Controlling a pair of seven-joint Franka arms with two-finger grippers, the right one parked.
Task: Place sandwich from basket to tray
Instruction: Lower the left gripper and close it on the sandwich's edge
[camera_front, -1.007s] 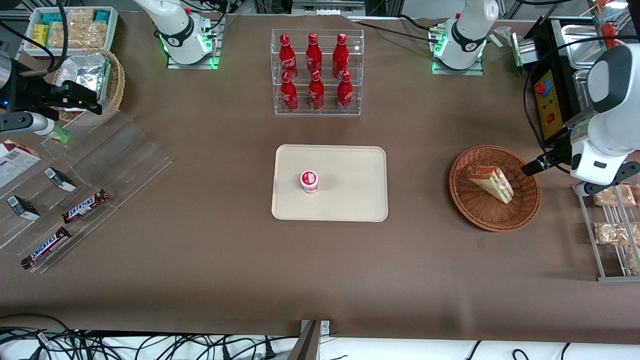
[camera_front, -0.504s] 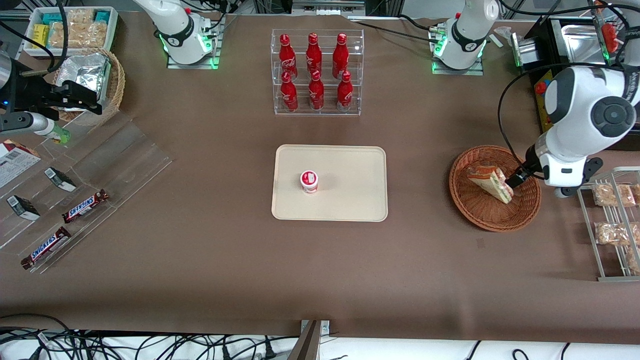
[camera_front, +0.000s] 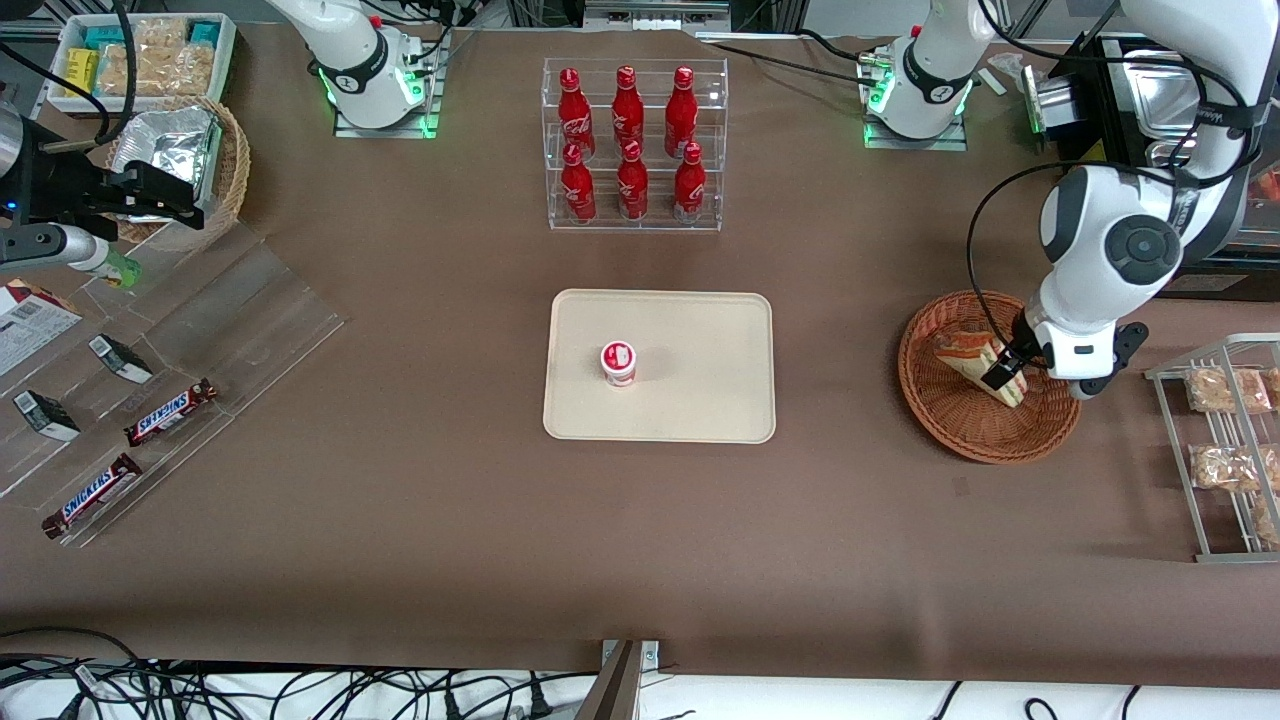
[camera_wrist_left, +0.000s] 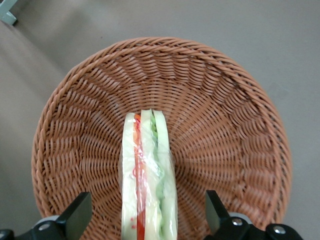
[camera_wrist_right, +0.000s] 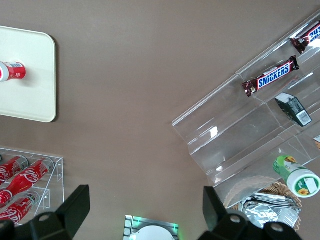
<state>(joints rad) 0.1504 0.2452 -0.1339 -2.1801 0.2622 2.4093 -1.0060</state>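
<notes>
The sandwich (camera_front: 968, 360), a wrapped triangular wedge with red, green and cream layers, lies in the reddish-brown wicker basket (camera_front: 950, 420) toward the working arm's end of the table. In the left wrist view the sandwich (camera_wrist_left: 148, 175) stands on edge in the basket (camera_wrist_left: 225, 125). My left gripper (camera_front: 1004, 374) hangs open just above the sandwich, one black finger (camera_wrist_left: 77, 215) on each side of it, not touching. The cream-beige tray (camera_front: 700, 340) lies at the table's middle with a small red-and-white cup (camera_front: 618, 362) on it.
An acrylic rack of red bottles (camera_front: 633, 145) stands farther from the front camera than the tray. A metal rack with bagged beige snacks (camera_front: 1225, 430) stands beside the basket at the table's end. Clear shelves with Snickers bars (camera_front: 170, 412) lie toward the parked arm's end.
My left arm has swung in from the table's end over the basket and lowered; the gripper now straddles the sandwich. The sandwich and basket have not moved.
</notes>
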